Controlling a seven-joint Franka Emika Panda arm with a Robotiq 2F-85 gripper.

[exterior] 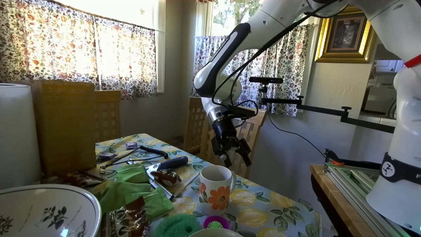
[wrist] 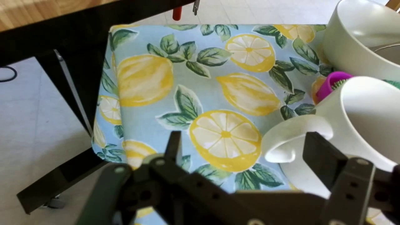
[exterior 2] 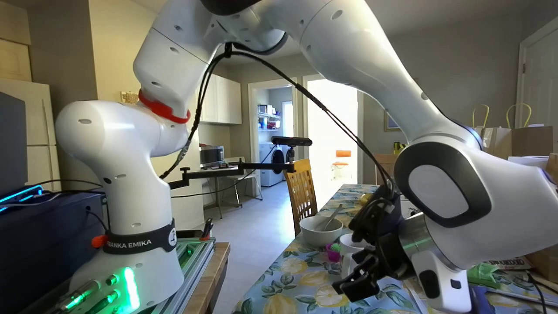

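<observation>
- Black jaws fill the bottom of the wrist view, spread wide and holding nothing. Their ends are flat and blocky.
- On that view's right side sits a white mug (wrist: 339, 125), round and smooth like china. Its curvy handle (wrist: 281, 131) points toward the gap between the jaws, so the handle looks like the part nearest to them. One jaw hides a bit of the mug.
- Past the mug are a purple cup (wrist: 328, 86) with spiky green bits and a deep off-white bowl (wrist: 340, 47). Lemons and leaves cover the cloth (wrist: 203, 84) on the table (wrist: 147, 125).
- Seen in an exterior view, the mug stands straight up with a painted orange flower (exterior: 219, 197). The jaws hang tilted above it and farther back, and they look apart from it.
- Near the mug are a puffy green sponge (exterior: 177, 225), crinkly green wrappers (exterior: 123, 191) and a tool (exterior: 174, 163) with a dark grip. A shiny leaf bowl (exterior: 49, 210) sits close to that camera.
- A smooth white arm (exterior 2: 357, 56) fills much of an exterior view. There, the jaws are in front of the mug and hide part of it. A long grey thing (exterior 2: 333, 216), maybe a spoon, leans in the off-white bowl, and a wooden chair (exterior 2: 301, 189) with a criss-cross back stands beside the table.
</observation>
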